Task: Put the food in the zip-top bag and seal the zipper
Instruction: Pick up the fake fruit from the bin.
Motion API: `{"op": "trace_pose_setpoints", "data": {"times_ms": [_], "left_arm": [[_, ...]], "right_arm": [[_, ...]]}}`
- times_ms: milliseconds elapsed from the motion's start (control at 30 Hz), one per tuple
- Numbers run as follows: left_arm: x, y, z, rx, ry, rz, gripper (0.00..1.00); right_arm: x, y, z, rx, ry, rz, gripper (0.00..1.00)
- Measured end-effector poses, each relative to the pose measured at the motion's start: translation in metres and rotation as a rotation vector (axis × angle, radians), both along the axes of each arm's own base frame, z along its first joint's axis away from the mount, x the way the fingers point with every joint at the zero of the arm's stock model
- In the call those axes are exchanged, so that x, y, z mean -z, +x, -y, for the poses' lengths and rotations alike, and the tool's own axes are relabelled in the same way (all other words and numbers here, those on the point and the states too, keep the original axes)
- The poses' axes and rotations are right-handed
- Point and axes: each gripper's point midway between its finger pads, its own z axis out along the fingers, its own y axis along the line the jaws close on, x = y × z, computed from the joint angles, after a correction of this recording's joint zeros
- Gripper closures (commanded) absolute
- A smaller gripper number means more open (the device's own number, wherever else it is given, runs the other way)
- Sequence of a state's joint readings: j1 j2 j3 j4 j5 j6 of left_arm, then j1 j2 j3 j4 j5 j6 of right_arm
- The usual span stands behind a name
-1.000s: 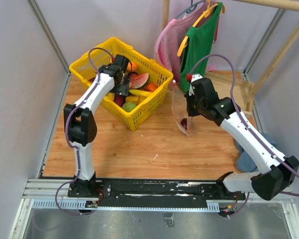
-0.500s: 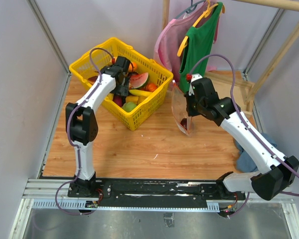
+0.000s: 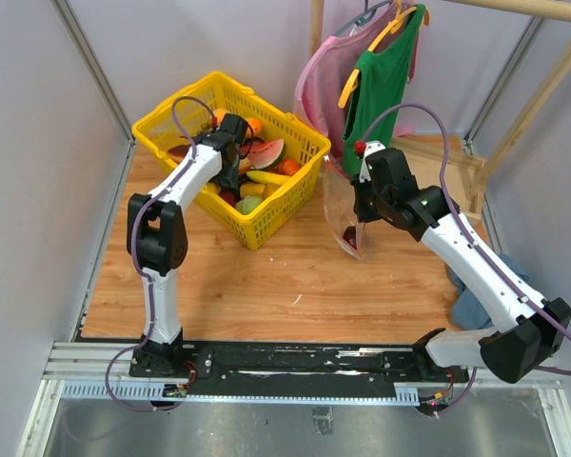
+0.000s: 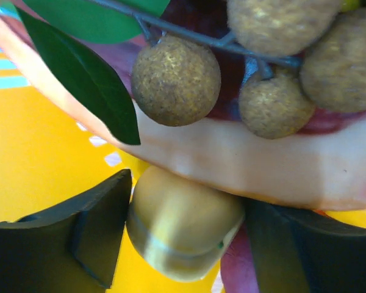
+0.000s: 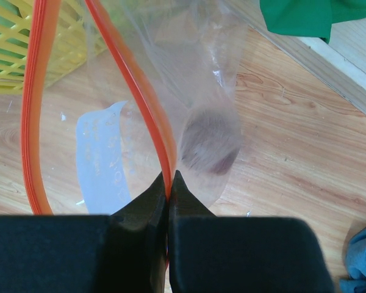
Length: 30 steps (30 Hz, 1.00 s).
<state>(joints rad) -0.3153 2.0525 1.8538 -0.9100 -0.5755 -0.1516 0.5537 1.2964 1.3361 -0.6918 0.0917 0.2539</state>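
Left end effector (image 4: 186, 201) in yellow basket (image 3: 176, 119), far-left corner of tabletop (image 3: 266, 286), fingers (image 4: 91, 226) flanking rounded yellow toy food (image 4: 183, 223); clamped or not, cannot tell. Food likely light, hard, slick: grip across middle. Right end effector (image 5: 169, 183) pinches zipper (image 5: 133, 79), limp zip-top bag (image 5: 213, 55) hanging open toward yellow basket

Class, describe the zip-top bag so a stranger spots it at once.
Right of the yellow basket, the right gripper holds up a bag. Unlike the clothes behind, it is clear plastic edged with a red-orange strip.
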Motion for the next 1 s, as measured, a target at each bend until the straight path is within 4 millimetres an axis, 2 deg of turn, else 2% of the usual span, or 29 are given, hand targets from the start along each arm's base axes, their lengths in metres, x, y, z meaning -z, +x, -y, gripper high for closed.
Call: {"op": "trace_pose_setpoints", "data": {"times_ms": [133,367,533,733,1000], "left_arm": [[0.008,-0.004,-0.001,-0.009,-0.029,-0.032,0.45],[-0.005,-0.010,0.009,0.016,-0.109,-0.022,0.57],[-0.036,-0.015,0.021,0.053,-0.201,0.035,0.61],[-0.083,-0.026,0.034,0.106,-0.306,0.130,0.64],[-0.140,-0.051,0.061,0.230,-0.499,0.290,0.66]], "right_arm": [[0.000,0.000,0.000,-0.002,0.002,-0.001,0.99],[0.000,0.000,-0.001,-0.003,0.006,0.000,0.99],[-0.001,0.000,-0.001,-0.003,0.008,0.001,0.99],[-0.001,0.000,-0.002,-0.006,0.010,0.000,0.99],[-0.003,-0.001,-0.002,-0.010,0.006,0.002,0.99]]}}
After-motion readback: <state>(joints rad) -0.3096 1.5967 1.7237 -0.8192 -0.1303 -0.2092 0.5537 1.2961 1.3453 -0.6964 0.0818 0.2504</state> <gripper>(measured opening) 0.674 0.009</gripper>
